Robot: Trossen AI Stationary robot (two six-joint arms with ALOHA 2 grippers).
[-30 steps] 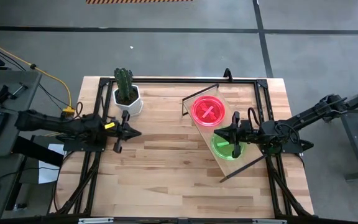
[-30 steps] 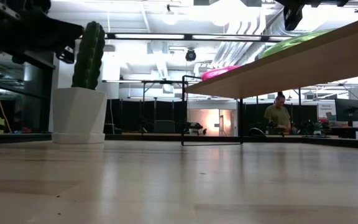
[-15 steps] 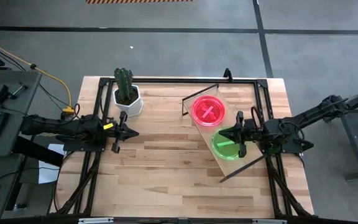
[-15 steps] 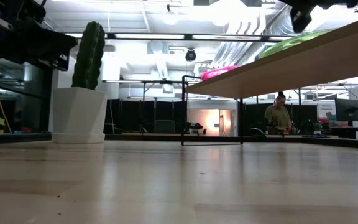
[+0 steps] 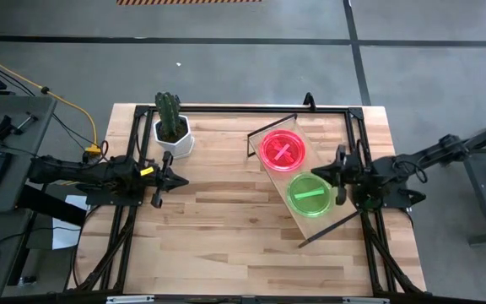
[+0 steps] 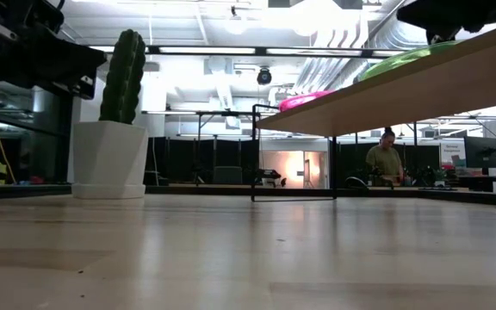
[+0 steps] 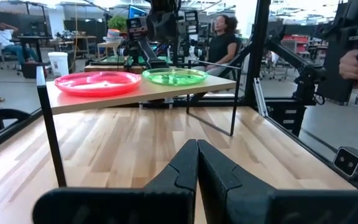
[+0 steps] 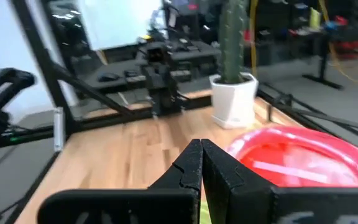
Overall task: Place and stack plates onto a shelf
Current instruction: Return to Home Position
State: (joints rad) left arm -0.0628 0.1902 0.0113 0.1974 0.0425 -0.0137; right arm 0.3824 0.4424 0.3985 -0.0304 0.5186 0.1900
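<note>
The shelf [image 5: 298, 181], a light-wood board on thin black wire legs, stands slantwise on the table's right half. On its top rest a pink plate [image 5: 283, 150] at the far end and a green plate [image 5: 310, 195] at the near end, side by side. My right gripper [image 5: 321, 175] is shut and holds nothing. It points level toward the table's left, at the shelf's right side by the green plate. My left gripper [image 5: 175, 180] hangs shut and level over the table's left part, pointing at the shelf [image 7: 142, 93]. Its wrist view shows both plates [image 7: 98, 82] [image 7: 174, 76].
A cactus in a white pot [image 5: 172, 131] stands at the far left of the table. Black frame rails [image 5: 243, 110] run along the table's edges. Bare wood [image 5: 226, 228] lies between the arms and toward the near edge. A person [image 6: 387, 164] is far behind in the room.
My right gripper has drawn back from above the green plate toward the table's right edge, staying shut and level. The green plate now shows whole on the shelf. Both plates have stayed in place.
</note>
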